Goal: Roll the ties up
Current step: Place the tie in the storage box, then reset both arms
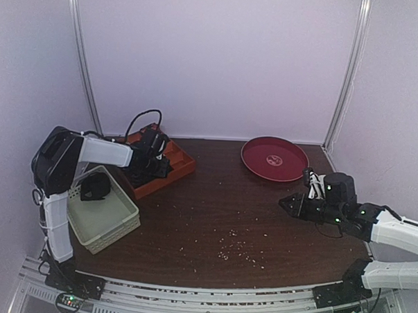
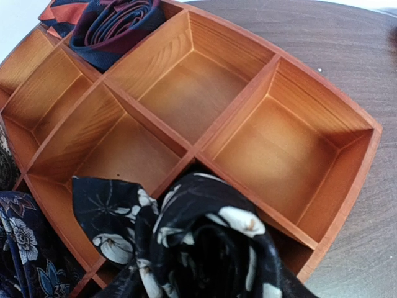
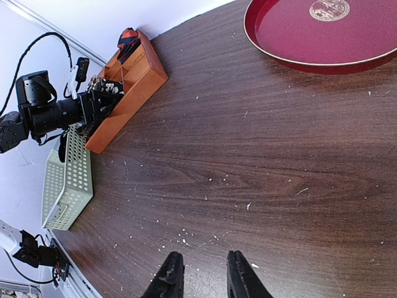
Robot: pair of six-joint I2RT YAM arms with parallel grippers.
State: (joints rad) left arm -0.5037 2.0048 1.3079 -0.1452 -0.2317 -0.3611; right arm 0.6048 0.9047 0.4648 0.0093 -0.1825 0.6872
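Two arms [image 1: 101, 152], at least three ties [image 2: 205, 242], one tray [image 2: 234, 105], one basket [image 1: 116, 225], one plate [image 1: 292, 163]

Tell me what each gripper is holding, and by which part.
Right gripper: nothing, its jaws apart. Left gripper: right at the floral tie, but a hold cannot be told.

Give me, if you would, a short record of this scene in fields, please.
Tray: orange compartmented tray, far left of table
Rolled tie: navy-and-red tie, coiled in a tray compartment
Loose tie: black floral tie, bunched over the tray's near compartments
Left arm: left gripper above the tray, fingers hidden
Right arm: right gripper over bare table, fingers apart, holding nothing
Basket: white basket, beside the tray
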